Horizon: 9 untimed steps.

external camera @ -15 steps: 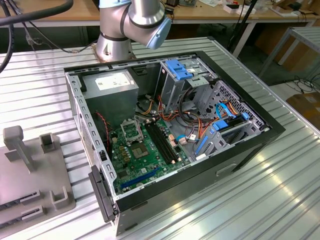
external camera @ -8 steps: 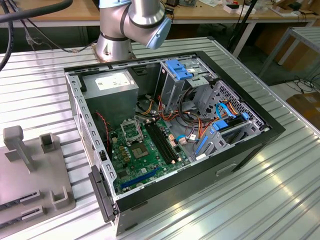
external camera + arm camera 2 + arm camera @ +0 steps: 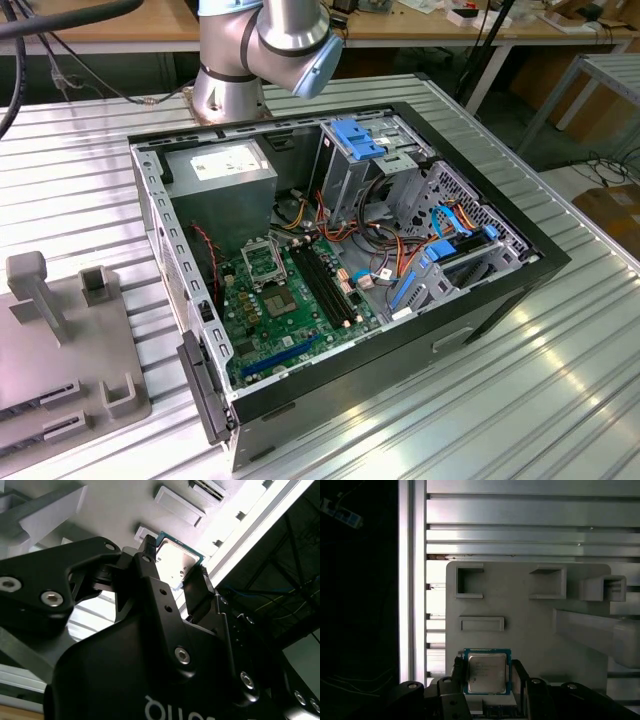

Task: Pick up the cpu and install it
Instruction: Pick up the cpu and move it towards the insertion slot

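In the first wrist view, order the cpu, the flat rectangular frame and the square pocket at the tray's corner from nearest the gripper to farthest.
1. cpu, held in the gripper.
2. flat rectangular frame, on the tray just beyond.
3. square pocket, at the tray's far corner.

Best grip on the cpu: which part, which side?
Take the cpu by two opposite green board edges, approaching square to its metal lid: it is a thin flat square, so only edges offer purchase. The gripper straddles it that way over the grey fixture.
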Available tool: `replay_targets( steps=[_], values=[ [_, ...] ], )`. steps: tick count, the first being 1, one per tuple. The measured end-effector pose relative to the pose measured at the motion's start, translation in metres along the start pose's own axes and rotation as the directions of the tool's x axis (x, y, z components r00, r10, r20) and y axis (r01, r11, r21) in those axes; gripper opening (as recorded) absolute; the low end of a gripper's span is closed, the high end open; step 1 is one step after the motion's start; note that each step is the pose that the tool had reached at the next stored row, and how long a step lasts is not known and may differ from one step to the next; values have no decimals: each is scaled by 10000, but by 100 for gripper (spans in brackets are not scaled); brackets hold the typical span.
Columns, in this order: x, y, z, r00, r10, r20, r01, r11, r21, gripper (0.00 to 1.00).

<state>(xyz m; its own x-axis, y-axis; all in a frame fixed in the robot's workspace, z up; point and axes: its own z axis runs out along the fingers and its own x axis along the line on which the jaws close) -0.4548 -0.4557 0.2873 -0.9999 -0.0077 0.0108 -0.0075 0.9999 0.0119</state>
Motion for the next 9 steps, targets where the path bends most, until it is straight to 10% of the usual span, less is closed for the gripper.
replay_targets(
  steps=[9],
  values=[
    [0, 1, -38, 10000, 2, -1, -2, 10000, 0, 47]
  ],
)
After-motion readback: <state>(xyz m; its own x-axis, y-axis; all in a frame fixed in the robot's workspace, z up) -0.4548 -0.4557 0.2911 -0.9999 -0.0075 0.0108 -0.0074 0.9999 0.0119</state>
